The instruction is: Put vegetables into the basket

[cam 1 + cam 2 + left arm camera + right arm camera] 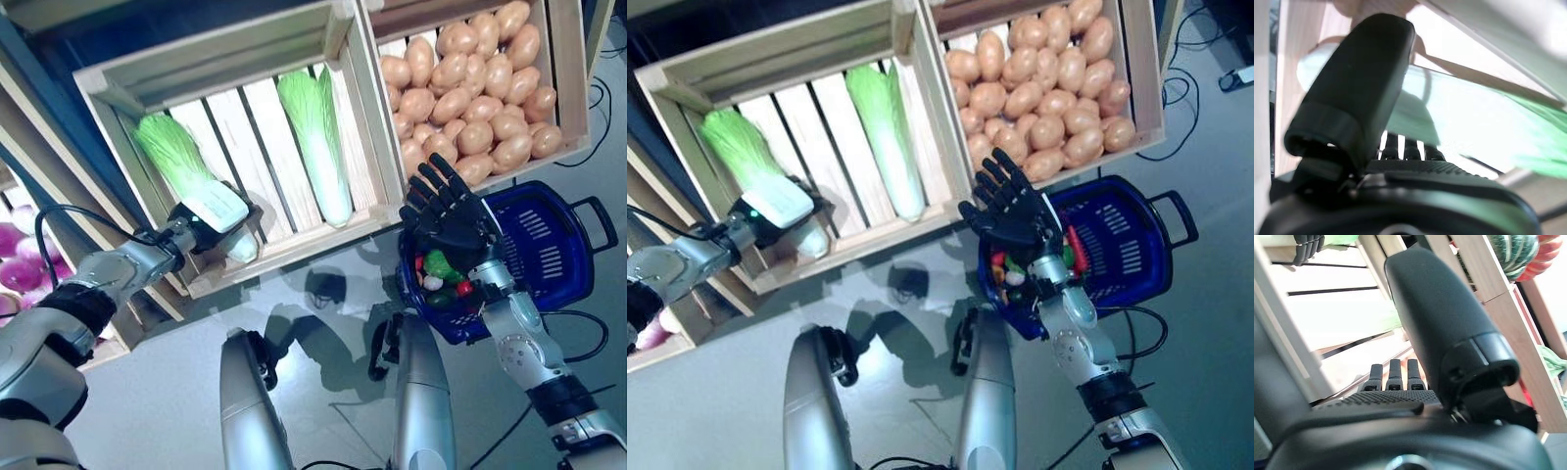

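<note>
Right hand fingers spread; left hand fingers open at cabbage, leafy end toward crate's back.

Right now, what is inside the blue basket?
The basket holds a few small vegetables at its near end: green, red and white pieces. The right hand, held open above it, covers part of them.

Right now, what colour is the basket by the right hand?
Dark blue basket with a black handle; left eye view shows it best.
</note>
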`<state>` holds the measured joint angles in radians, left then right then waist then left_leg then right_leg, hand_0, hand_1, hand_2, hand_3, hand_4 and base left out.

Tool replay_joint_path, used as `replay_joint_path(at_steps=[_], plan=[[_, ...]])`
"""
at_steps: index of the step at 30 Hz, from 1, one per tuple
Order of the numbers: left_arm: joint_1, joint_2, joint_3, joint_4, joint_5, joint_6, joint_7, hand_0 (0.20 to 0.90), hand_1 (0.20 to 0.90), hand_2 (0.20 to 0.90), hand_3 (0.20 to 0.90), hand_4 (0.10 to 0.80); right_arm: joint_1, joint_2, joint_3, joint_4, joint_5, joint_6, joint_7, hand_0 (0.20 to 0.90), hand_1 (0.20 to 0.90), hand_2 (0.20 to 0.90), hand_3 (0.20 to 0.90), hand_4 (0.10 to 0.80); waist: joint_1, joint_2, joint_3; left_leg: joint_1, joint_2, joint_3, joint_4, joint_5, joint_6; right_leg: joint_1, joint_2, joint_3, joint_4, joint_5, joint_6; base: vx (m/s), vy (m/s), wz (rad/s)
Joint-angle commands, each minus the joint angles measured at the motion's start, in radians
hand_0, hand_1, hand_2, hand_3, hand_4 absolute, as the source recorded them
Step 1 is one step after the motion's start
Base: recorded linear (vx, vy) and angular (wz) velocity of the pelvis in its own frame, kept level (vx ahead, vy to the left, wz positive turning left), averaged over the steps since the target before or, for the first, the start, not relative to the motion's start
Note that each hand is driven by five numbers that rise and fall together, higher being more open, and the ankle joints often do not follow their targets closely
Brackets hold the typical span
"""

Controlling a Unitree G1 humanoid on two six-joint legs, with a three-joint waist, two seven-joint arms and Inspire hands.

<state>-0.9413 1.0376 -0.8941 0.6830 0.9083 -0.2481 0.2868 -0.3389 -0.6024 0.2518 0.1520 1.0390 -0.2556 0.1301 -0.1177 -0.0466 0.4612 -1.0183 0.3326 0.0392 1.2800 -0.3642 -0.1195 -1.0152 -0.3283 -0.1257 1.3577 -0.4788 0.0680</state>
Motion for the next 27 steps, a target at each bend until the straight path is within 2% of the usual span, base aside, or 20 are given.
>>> replay_joint_path(at_steps=[1,7,11,17,18,19,27], plan=[[-0.102,0.017,-0.020,0.027,-0.002,0.032,-0.047,0.900,0.900,0.900,0.900,0.800,-0.064,-0.040,-0.090,-0.081,0.056,-0.146,-0.014,0.900,0.900,0.900,0.900,0.800,-0.013,0.014,-0.021,-0.054,0.028,0.017,0.002,-0.033,-0.008,-0.041,-0.050,0.018,-0.013,0.058,0.066,-0.047,0.004,0.03],[-0.097,0.006,-0.012,0.044,-0.014,0.057,-0.083,0.900,0.900,0.900,0.900,0.800,-0.064,-0.039,-0.110,-0.092,0.043,-0.156,-0.011,0.900,0.900,0.900,0.900,0.800,-0.008,0.012,-0.010,-0.160,0.032,-0.007,0.083,-0.052,-0.006,-0.154,-0.052,0.037,0.085,0.039,0.065,-0.041,-0.007,0.00],[-0.087,-0.006,0.006,0.063,-0.001,0.043,-0.083,0.900,0.900,0.900,0.900,0.800,-0.060,-0.028,-0.127,-0.097,0.039,-0.146,-0.003,0.900,0.900,0.900,0.900,0.800,-0.006,0.008,-0.009,-0.210,0.038,-0.014,0.127,-0.059,-0.004,-0.203,-0.053,0.045,0.135,0.033,0.063,0.000,0.000,0.00],[-0.096,-0.018,0.020,0.077,0.016,0.069,-0.098,0.900,0.900,0.900,0.900,0.800,-0.078,-0.009,-0.142,-0.097,0.024,-0.138,-0.035,0.900,0.900,0.900,0.900,0.800,-0.006,0.006,-0.006,-0.255,0.044,-0.018,0.162,-0.057,0.002,-0.249,-0.048,0.054,0.176,0.030,0.064,-0.004,0.005,-0.01],[-0.098,-0.020,0.022,0.083,0.014,0.066,-0.102,0.851,0.851,0.851,0.851,0.767,-0.080,-0.005,-0.145,-0.098,0.019,-0.135,-0.037,0.900,0.900,0.900,0.900,0.800,-0.006,0.006,-0.006,-0.257,0.044,-0.017,0.164,-0.056,0.003,-0.251,-0.047,0.054,0.177,0.032,0.064,-0.009,0.016,-0.03],[-0.096,-0.020,0.028,0.086,0.008,0.060,-0.105,0.300,0.300,0.300,0.300,0.400,-0.080,0.001,-0.151,-0.096,0.015,-0.130,-0.033,0.900,0.900,0.900,0.900,0.800,-0.006,0.006,-0.007,-0.257,0.042,-0.017,0.166,-0.056,0.005,-0.252,-0.046,0.054,0.178,0.033,0.065,-0.007,0.012,-0.04],[-0.064,-0.006,0.064,0.060,-0.026,0.014,-0.075,0.300,0.300,0.300,0.300,0.400,-0.053,0.023,-0.172,-0.111,-0.008,-0.110,-0.015,0.900,0.900,0.900,0.900,0.800,-0.009,0.011,-0.029,-0.233,0.040,-0.010,0.160,-0.036,0.015,-0.225,-0.039,0.054,0.173,0.042,0.066,0.026,0.004,-0.01]])
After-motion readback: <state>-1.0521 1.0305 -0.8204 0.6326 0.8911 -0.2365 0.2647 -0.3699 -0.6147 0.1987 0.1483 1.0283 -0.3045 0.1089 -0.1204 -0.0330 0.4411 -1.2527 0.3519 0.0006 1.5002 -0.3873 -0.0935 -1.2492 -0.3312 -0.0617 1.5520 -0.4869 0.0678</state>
